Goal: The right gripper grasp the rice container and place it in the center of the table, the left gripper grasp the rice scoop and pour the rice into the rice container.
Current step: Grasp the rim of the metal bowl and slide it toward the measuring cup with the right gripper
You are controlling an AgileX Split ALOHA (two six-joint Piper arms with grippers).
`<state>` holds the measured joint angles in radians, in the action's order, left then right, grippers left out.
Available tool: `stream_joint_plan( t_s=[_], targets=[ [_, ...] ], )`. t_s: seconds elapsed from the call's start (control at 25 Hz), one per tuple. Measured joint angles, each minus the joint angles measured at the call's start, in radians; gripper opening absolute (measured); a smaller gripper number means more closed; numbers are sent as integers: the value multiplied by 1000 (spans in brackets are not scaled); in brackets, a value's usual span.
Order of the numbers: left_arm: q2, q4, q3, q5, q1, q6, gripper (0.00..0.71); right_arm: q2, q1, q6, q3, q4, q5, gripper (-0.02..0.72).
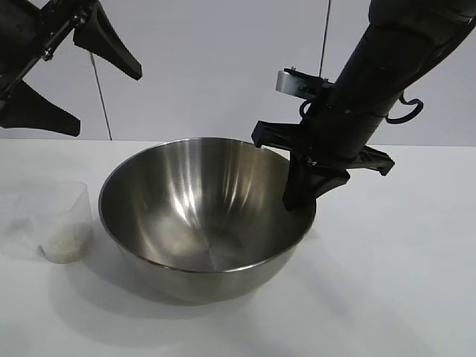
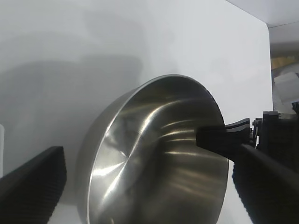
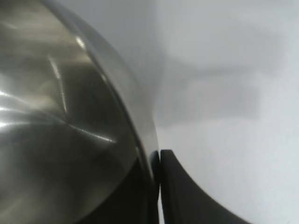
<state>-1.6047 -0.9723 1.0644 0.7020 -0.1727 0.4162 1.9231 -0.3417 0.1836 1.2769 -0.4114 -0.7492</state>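
From outside, the right claw [image 1: 301,195] was clamped on the rim of the rice container [image 1: 195,212], which sat on the table [image 1: 401,282] near its middle. The rice scoop [image 1: 63,222], rice [image 1: 65,243] inside, stood just left of the bowl, untouched; the left claw [image 1: 78,78] hung spread wide above it, empty. The left wrist view showed that clamped rim. The right wrist view showed fingers [image 3: 187,196] shut on steel. Placing seemed nearly done; scooping and pouring remained.
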Motion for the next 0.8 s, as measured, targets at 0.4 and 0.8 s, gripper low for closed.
stream_joint_plan(
  t_s=[0.4,0.8],
  targets=[
    [0,0,0,-1,0,0,694,0,0,-30,0,72,-10,11],
    [0,0,0,-1,0,0,694,47,0,-35,2,37,-10,11]
  ],
)
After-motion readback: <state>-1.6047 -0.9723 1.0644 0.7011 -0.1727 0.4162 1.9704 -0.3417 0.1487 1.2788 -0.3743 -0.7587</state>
